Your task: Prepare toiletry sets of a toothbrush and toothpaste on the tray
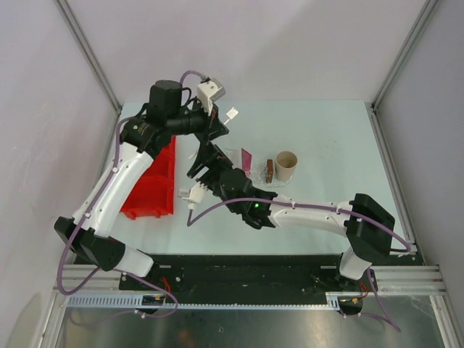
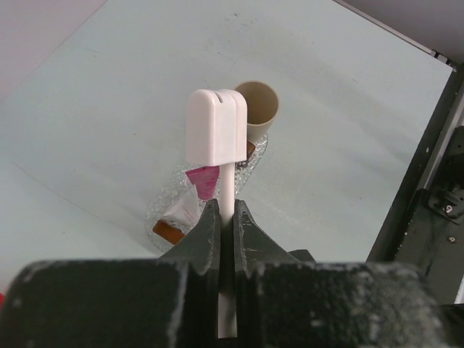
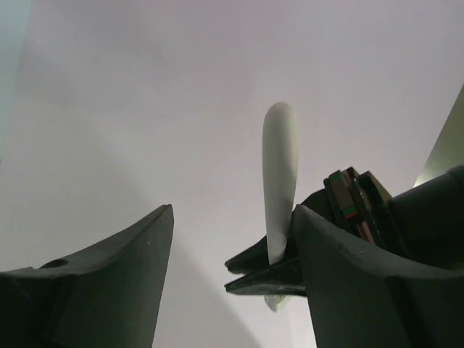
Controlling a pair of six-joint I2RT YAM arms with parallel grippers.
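Left gripper clenched on the toothbrush near the tray; right gripper released, jaws apart.

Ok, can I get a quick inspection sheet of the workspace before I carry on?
Surface: pale table, no spills seen.
Job's things: toothbrush held in the air; magenta tube and white tube lie in the tray.
Clutter: tan paper cup beside the tray's far end; red bin under the left arm.
Grippers: left tool shut on the toothbrush stem; right tool open around the handle end.
Cables: purple cables run along both arms, away from the tray.
Surroundings: grey walls, metal frame posts; nothing else seen.
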